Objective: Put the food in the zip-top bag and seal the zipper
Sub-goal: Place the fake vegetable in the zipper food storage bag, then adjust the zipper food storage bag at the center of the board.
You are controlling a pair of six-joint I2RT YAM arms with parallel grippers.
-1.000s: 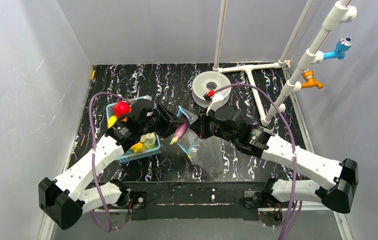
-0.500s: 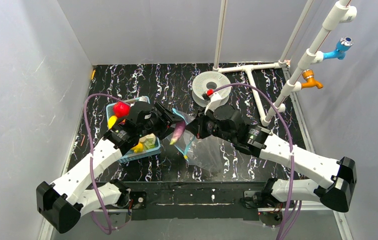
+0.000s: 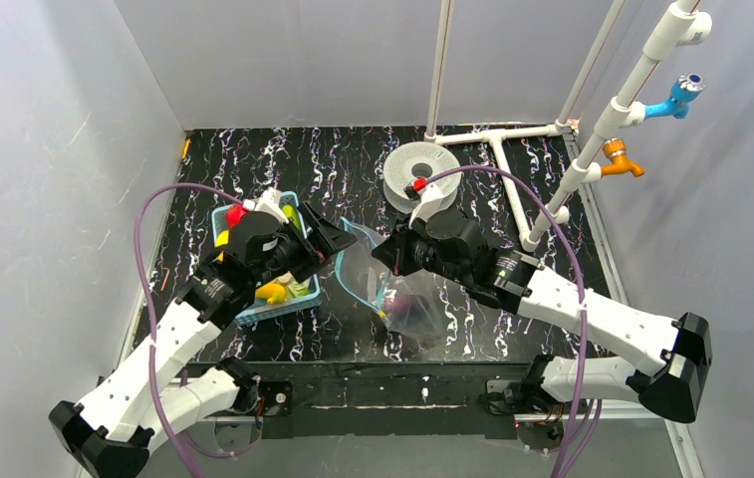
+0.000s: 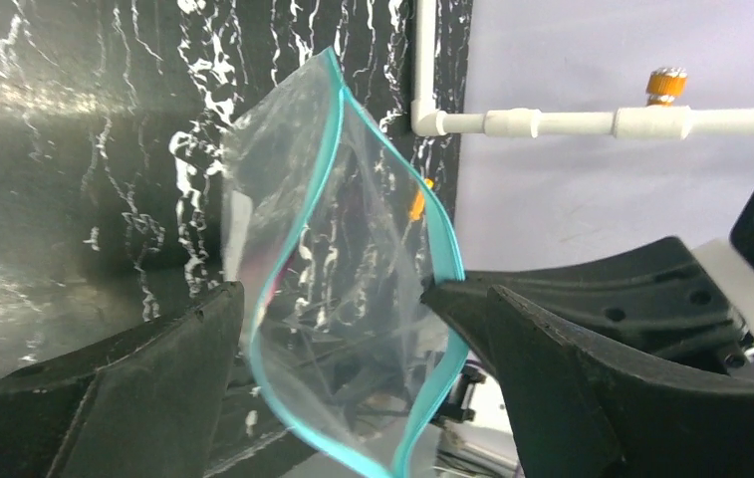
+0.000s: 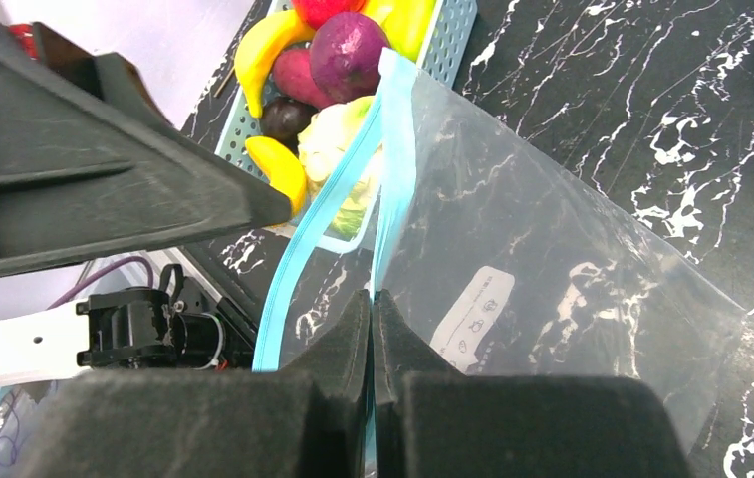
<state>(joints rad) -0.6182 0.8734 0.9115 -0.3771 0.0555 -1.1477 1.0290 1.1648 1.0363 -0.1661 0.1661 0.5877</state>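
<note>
The clear zip-top bag hangs mouth-open in the middle of the table, and a purple eggplant lies inside it. My right gripper is shut on the zipper, holding one side of the light-blue strip up. My left gripper stands open and empty just left of the mouth. In the left wrist view the zipper loops wide between my spread fingers. More food sits in the blue basket: a banana, a cabbage and a red fruit.
A white round disc lies at the back centre. White pipe work runs along the back right, carrying a blue tap and an orange tap. Grey walls close in the black marbled table.
My left gripper has opened and drawn back left toward the basket. The eggplant it held has dropped into the bag. The right gripper has kept its hold on the zipper.
</note>
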